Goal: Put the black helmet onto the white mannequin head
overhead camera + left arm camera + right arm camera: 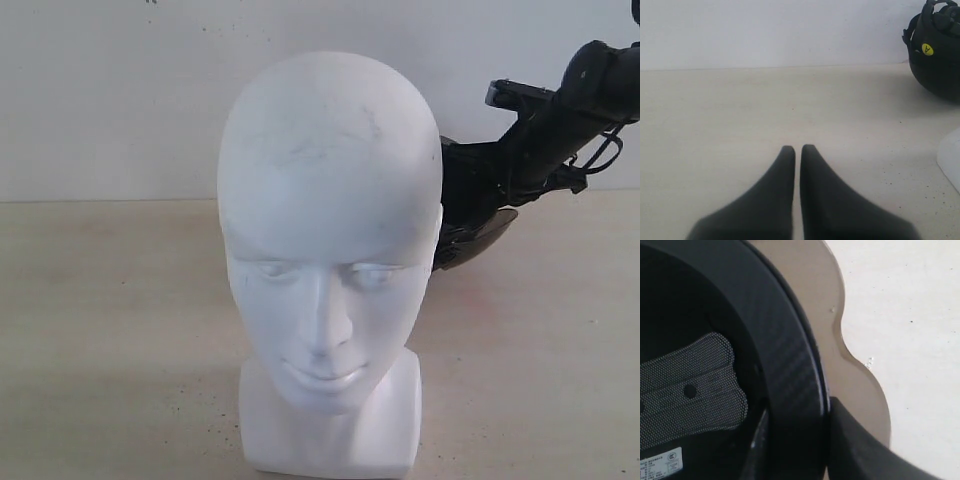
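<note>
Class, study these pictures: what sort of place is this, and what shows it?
Probably a robot test bench: a bare pale tabletop, a plain white wall, and a robot arm holding a black helmet near a white mannequin head.

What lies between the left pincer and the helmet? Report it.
Only bare table. In the left wrist view nothing sits between the shut left pincer and the helmet.

A pale beige, lightly speckled table (pixel 120 330) carries the white mannequin head (pixel 330 250), upright on its neck base.
</note>
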`<state>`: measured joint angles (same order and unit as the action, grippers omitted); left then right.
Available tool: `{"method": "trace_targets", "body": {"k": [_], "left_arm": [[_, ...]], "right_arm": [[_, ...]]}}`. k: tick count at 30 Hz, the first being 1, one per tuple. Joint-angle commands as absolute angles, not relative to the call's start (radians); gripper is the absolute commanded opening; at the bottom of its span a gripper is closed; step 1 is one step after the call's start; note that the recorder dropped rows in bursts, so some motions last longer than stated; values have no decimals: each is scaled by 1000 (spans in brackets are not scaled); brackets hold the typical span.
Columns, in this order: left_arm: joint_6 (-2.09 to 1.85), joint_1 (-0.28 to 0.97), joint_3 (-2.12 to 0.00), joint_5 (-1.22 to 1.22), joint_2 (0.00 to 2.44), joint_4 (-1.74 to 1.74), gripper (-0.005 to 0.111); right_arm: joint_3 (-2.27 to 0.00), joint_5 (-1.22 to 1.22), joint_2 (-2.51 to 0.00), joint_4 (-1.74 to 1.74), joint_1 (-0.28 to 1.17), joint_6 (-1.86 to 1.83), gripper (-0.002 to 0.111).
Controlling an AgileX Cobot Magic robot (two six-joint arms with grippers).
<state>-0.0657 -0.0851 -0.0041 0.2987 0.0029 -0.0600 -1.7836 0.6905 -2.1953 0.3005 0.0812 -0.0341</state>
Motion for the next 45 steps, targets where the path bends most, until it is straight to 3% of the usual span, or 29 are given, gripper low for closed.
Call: {"method": "trace_targets", "body": {"k": [1,12,24,33,45], "left_arm": [[-57,-88,0,300,0,-70,4],[-57,-88,0,300,0,-70,4],[-57,-88,0,300,0,-70,4],[-57,-88,0,300,0,-70,4],[-57,-88,0,300,0,-70,4]], "right_arm": [[-1788,707,-2184,227,80,-12,0],[-1788,965,-2135,-74,80,181,0],[-1754,1195,-2054,-122,80,202,0],[-1420,1117,-1814,-313,80,321,0],[-936,920,-1477,-289,80,438,0]]}}
